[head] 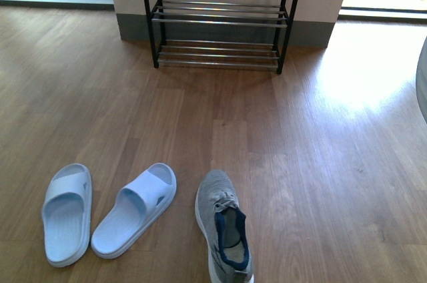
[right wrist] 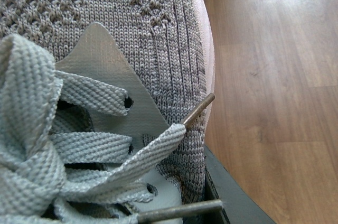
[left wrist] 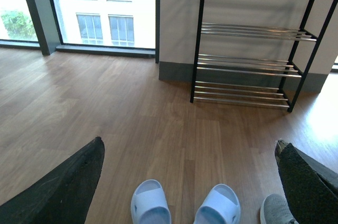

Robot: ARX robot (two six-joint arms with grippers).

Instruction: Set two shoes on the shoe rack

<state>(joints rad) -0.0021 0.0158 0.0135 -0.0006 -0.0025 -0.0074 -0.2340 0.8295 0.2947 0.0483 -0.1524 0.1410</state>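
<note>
Black padded fingers (left wrist: 68,187) of the left gripper (left wrist: 189,145) stand wide apart, and two light-blue slides show on the wooden floor (left wrist: 158,129) between them. Through that gap the shoe rack (left wrist: 245,67) stands well ahead, its black frame and chrome rod shelves set against a pale wall (left wrist: 179,18), with a tall window (left wrist: 100,7) to the rack's left.

On the right wrist view, a grey knit sneaker (right wrist: 132,18) fills the left and middle of the picture, its flat pale laces (right wrist: 79,145) in the foreground. Of the right gripper, only a dark edge (right wrist: 235,200) shows just beside the sneaker's sole. Its jaws stand nearly closed, and most likely they hold the shoe.

In the front view the shoe rack (head: 220,13) sits at the far side of the floor. Well short of it, roughly in line with its middle, a second grey sneaker (head: 223,226) with navy lining lies with its toe towards the rack. I cannot tell whether this is the shoe in the right wrist view.

To the left of that sneaker, equally far from the rack, lie two light-blue slides. The nearer slide (head: 135,208) is angled with its toe leaning towards the rack's middle. The outer slide (head: 67,213) points straighter and lies just beside the nearer one without touching it.
</note>
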